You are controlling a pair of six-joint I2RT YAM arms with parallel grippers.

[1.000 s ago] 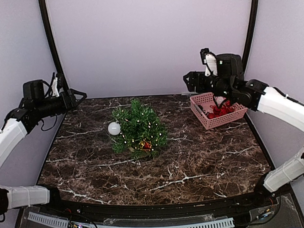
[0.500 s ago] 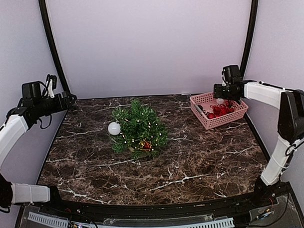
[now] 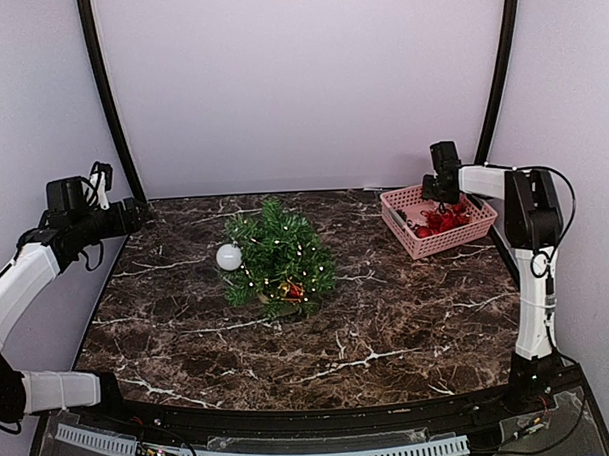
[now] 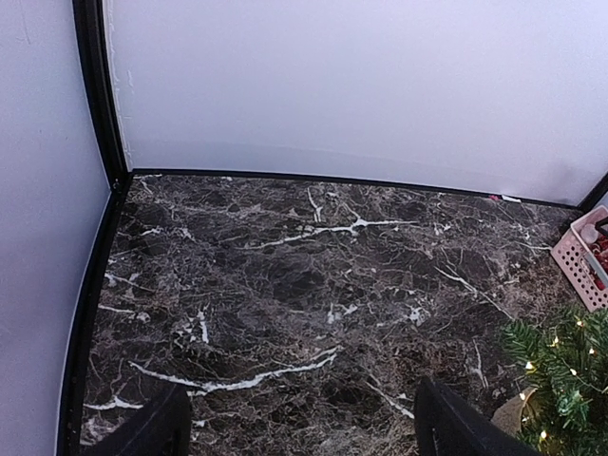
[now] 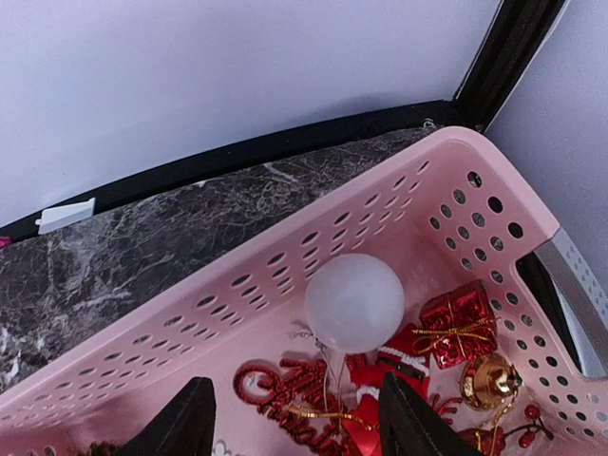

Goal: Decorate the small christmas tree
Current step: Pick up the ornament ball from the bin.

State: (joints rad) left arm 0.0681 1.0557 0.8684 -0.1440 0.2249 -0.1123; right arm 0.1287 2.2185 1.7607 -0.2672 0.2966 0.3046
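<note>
The small christmas tree (image 3: 278,254) is standing a little left of the middle of the dark marble bench (image 3: 388,325), toward the back half, with its tiny lights glowing among the green needles. A white ball (image 3: 228,257) is sitting against its left side, and a red and gold ornament (image 3: 290,289) is showing low on its front. In the left wrist view only the tree's edge (image 4: 565,389) is peeking in at the lower right.

Well off to the right, at the back corner of the bench, a pink basket (image 3: 455,240) is holding a jumble of red ornaments. The right wrist view is looking straight into it: a frosted white ball (image 5: 353,302) is lying against the perforated wall (image 5: 285,275), with a red gift box (image 5: 456,323) just beside it, a gold bell (image 5: 489,380) near that, and a red script piece (image 5: 285,399) below.

The right arm's fingers (image 3: 437,191) are hanging over the back rim of the basket, spread partway apart and gripping nothing. The left arm's fingers (image 3: 129,212) are hovering above the far left edge of the bench, well apart from the tree, spread wide and carrying nothing.
</note>
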